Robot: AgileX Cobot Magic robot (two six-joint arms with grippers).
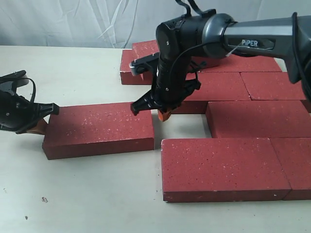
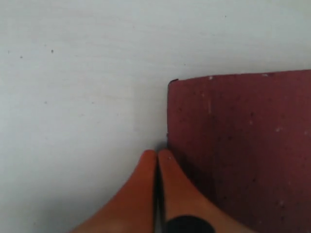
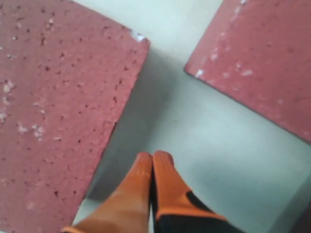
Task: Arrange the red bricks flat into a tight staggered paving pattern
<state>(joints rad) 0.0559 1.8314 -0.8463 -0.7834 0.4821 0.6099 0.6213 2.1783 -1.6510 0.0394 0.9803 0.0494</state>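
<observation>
Several red bricks lie flat. One loose red brick [image 1: 99,128] sits apart at the left, a gap away from the group [image 1: 223,167] laid in staggered rows on the right. My left gripper [image 1: 43,124] is shut and empty. Its orange fingertips [image 2: 156,156] rest on the table against the loose brick's end [image 2: 243,145]. My right gripper [image 1: 164,115] is also shut and empty. It hovers low over the bare gap [image 3: 204,145], with one brick [image 3: 58,107] on one side and another brick's corner [image 3: 262,58] on the other.
The pale table [image 1: 77,194] stretches in front and to the left. A white cloth backdrop [image 1: 73,22] hangs behind it. More bricks [image 1: 133,68] lie at the back, partly hidden by my right arm [image 1: 257,39].
</observation>
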